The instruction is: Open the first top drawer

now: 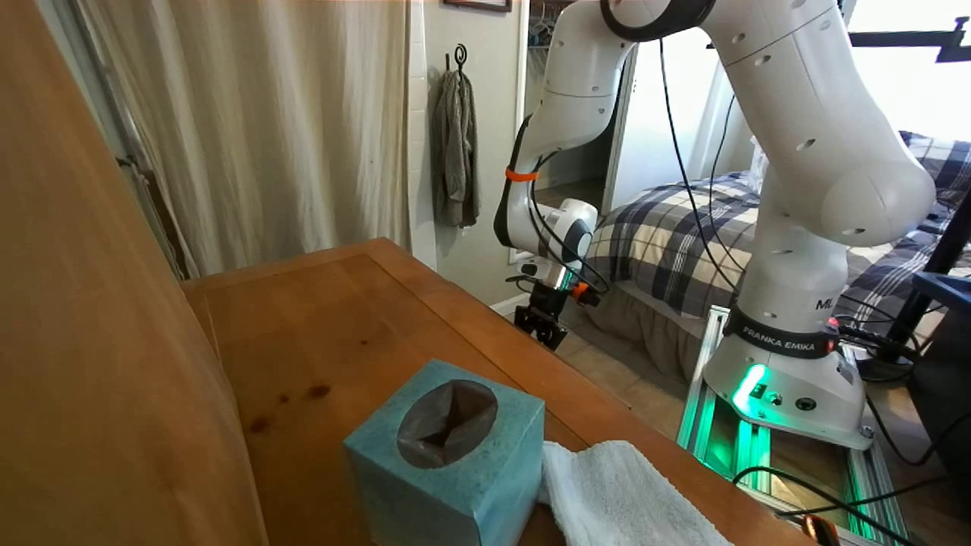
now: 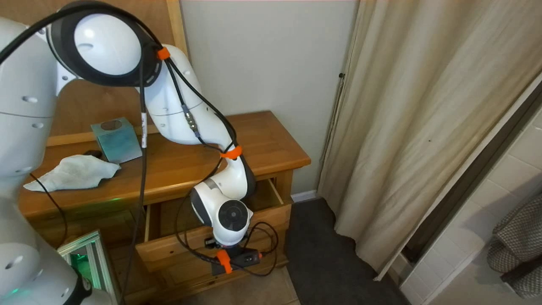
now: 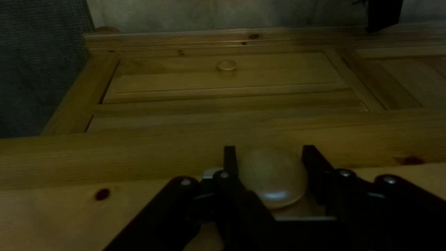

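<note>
The pincer [image 3: 271,157] has 2 fingers [image 3: 230,158] round a wooden knob [image 3: 273,177], 1 on each side; they stand apart by the knob's width and no slack shows, so I take it as gripped. The knob is on the front of the top drawer [image 2: 165,252], between the pincer's fingers. In an exterior view the drawer is well out, its inside showing beyond the pincer. Opening looks mostly done; how much travel remains does not show.

The knob is rounded and has a sheen, so it is probably hard and slippery. The best hold is low, behind the bulge; pads on the crown alone could slide off under a tug. The drawer looks stiff and sturdy, moderately heavy, not fragile, and likely to bind if dragged askew, so a slow, straight pull away from the dresser suits it.

Below the pincer, a lower drawer [image 3: 278,75] with a lower knob [image 3: 226,65] looks pushed in. Above the pincer and off to the side, a box [image 2: 117,142] and a cloth [image 2: 78,171] rest on the dresser.
</note>
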